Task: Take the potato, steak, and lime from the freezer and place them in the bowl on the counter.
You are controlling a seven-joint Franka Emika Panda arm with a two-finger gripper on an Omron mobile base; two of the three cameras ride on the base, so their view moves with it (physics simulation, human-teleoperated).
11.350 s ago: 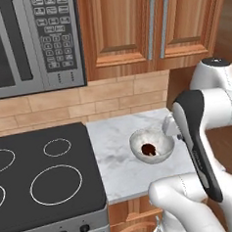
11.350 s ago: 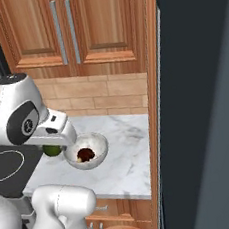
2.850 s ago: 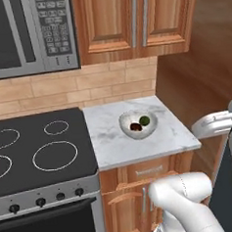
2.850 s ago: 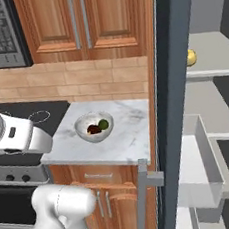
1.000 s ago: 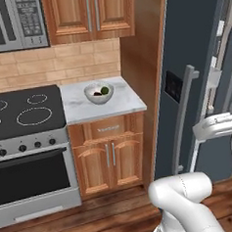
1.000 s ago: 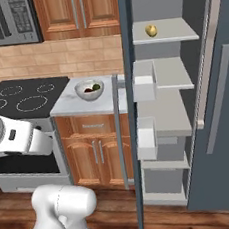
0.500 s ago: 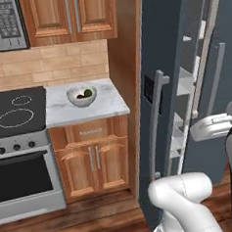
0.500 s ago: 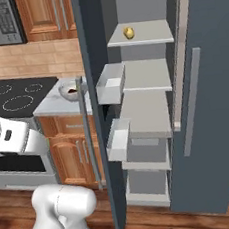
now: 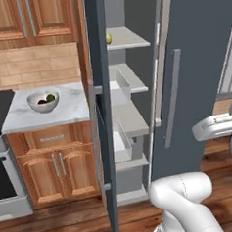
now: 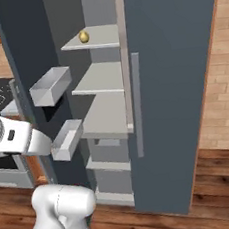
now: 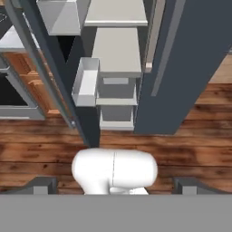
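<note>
The freezer [image 9: 192, 58] stands open, with light grey shelves and white door bins inside. On its upper shelf lies the yellow-tan potato [image 9: 108, 38] [image 10: 83, 37]. The silvery bowl [image 9: 43, 100] rests on the marble counter [image 9: 68, 111] left of the freezer; it holds the dark green lime [image 9: 51, 97] and the dark steak [image 9: 41, 101]. My gripper [image 11: 114, 186] is open and holds nothing. Its two dark fingertips [image 11: 40, 185] stand far apart, low and well back from the freezer [image 11: 115, 54] shelves. My arm [image 10: 18, 138] reaches out at the left, below the door bins.
The open freezer door [image 9: 102, 114] stands edge-on between counter and shelves, with white bins [image 10: 50, 86] jutting from it. The shut right door [image 10: 178, 79] has a long bar handle. Wooden floor [image 11: 190, 145] lies in front. Reddish-brown cabinets [image 9: 53, 166] sit under the counter, and the oven [image 11: 11, 93] is at the left.
The base has driven from the counter to the open freezer, so the whole scene has shifted. The bowl, which held only the steak at first, now also holds the lime. The gripper has opened.
</note>
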